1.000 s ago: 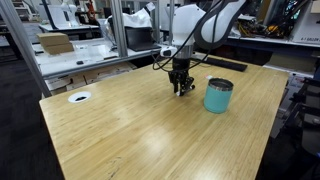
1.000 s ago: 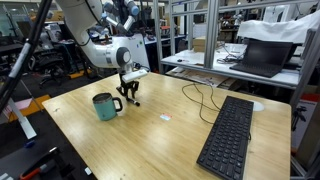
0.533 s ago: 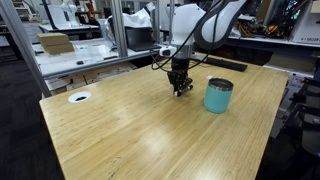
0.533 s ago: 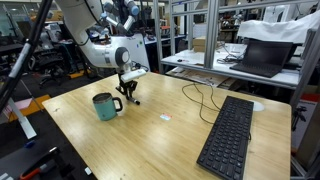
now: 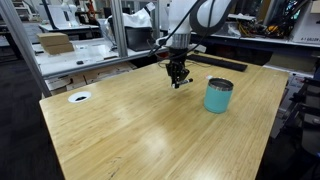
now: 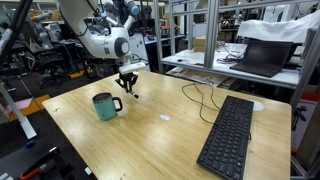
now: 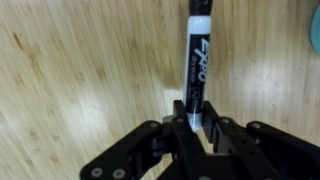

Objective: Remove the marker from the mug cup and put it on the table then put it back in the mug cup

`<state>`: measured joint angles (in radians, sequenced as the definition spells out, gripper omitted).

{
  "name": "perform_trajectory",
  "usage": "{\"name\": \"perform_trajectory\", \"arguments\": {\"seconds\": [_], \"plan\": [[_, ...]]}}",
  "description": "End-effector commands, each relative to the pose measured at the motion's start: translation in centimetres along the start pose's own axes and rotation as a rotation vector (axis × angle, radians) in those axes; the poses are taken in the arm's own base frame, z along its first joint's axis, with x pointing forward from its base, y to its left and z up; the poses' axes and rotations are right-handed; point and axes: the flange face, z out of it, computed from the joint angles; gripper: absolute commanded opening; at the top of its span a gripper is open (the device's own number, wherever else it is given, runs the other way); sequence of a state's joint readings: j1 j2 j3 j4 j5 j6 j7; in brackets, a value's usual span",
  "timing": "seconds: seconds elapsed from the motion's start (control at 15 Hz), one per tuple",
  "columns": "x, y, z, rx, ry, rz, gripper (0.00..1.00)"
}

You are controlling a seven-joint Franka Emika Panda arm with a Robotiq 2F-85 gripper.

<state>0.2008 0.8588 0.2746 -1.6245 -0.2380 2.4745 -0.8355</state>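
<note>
Above the table (image 5: 120, 135), marker (image 7: 196, 60) in the hand (image 7: 196, 122), mug cup (image 5: 218, 97) nearby

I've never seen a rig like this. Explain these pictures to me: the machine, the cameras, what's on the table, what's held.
This is a single robot arm whose two-fingered gripper hangs over a wooden table. Two pictures come from cameras standing outside the robot; the third looks down from its wrist. On the table are a teal mug cup and, in an exterior view, a black keyboard. The gripper is shut on a marker, outside the mug cup.
</note>
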Motion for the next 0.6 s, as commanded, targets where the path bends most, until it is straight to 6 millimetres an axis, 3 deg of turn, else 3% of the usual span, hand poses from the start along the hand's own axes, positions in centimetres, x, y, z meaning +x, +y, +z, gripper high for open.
{"name": "perform_trajectory", "arguments": {"seconds": [0.0, 0.33, 0.53], "plan": [[1.1, -0.3, -3.1, 0.033, -0.042, 0.059, 0.05], [4.0, -2.0, -8.4, 0.019, -0.018, 0.104, 0.05], [4.8, -3.4, -10.7, -0.011, 0.040, 0.136, 0.05]]}}
